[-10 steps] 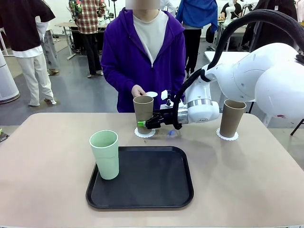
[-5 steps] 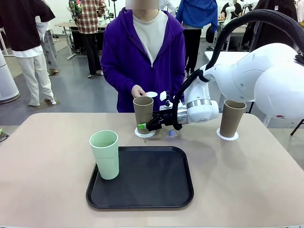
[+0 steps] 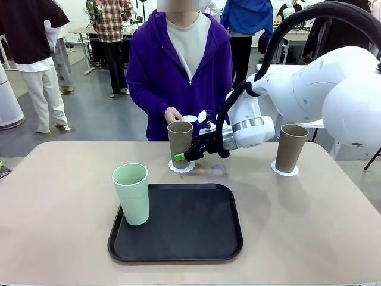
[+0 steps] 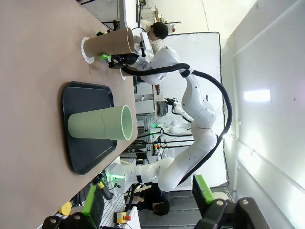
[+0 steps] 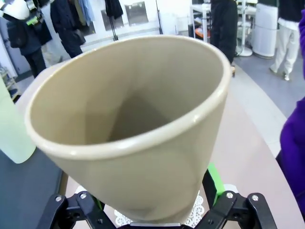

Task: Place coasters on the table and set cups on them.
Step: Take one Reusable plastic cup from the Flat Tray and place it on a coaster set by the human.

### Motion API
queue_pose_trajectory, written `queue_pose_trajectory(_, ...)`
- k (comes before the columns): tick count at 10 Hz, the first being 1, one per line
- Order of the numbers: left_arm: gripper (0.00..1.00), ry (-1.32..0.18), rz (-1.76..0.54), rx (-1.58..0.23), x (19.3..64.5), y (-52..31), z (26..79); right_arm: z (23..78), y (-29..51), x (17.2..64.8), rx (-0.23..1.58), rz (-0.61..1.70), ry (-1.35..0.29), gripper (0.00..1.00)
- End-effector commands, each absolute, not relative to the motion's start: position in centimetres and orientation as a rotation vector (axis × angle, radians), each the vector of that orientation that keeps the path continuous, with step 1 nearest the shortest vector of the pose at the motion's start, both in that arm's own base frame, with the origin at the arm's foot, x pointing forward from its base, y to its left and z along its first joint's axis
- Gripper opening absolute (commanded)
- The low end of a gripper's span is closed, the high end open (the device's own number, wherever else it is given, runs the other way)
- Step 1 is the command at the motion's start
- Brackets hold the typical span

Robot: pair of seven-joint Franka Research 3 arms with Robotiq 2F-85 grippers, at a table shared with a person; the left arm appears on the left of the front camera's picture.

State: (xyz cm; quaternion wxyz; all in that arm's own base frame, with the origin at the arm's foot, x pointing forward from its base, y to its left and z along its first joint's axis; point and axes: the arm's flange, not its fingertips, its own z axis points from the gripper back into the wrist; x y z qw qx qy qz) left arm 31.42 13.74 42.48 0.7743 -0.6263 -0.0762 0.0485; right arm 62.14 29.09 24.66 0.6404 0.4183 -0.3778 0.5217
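A tan cup (image 3: 180,139) stands on a lacy white coaster (image 3: 181,167) at the far middle of the table (image 3: 59,196). My right gripper (image 3: 183,155) is open, its fingers either side of this cup's lower part. In the right wrist view the cup (image 5: 133,124) looms between the right gripper's (image 5: 155,202) green pads (image 5: 212,183), with the coaster (image 5: 198,215) under it. A second tan cup (image 3: 292,148) sits on its coaster (image 3: 284,170) at the right. The mint cup (image 3: 132,193) stands on the black tray (image 3: 190,238). My left gripper (image 4: 147,202) is open and holds nothing.
A person in a purple hoodie stands at the far edge, one hand (image 3: 173,114) holding a third coaster (image 3: 189,118) just behind the tan cup. In the left wrist view, the mint cup (image 4: 97,123), the tray (image 4: 88,93) and the tan cup (image 4: 109,43) appear sideways.
My right arm's wrist and forearm have risen a little and tilted, while the gripper stays at the tan cup. Cups, coasters and tray have not moved.
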Motion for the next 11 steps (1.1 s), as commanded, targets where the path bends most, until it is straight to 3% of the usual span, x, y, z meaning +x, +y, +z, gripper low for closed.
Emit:
queue_pose_trajectory(1, 1.00, -0.177, 0.104, -1.366, 31.5, 13.7, 42.6, 25.3, 28.7, 61.5, 0.905, 1.188, -0.810, 1.00)
queue_pose_trajectory(8, 1.00, -0.177, 0.104, -1.366, 31.5, 13.7, 42.6, 27.9, 26.4, 58.5, 0.746, 1.167, -0.672, 1.00)
queue_pose_trajectory(11, 1.00, -0.177, 0.104, -1.366, 31.5, 13.7, 42.6, 34.0, 24.3, 55.1, 0.484, 0.960, -0.442, 1.00)
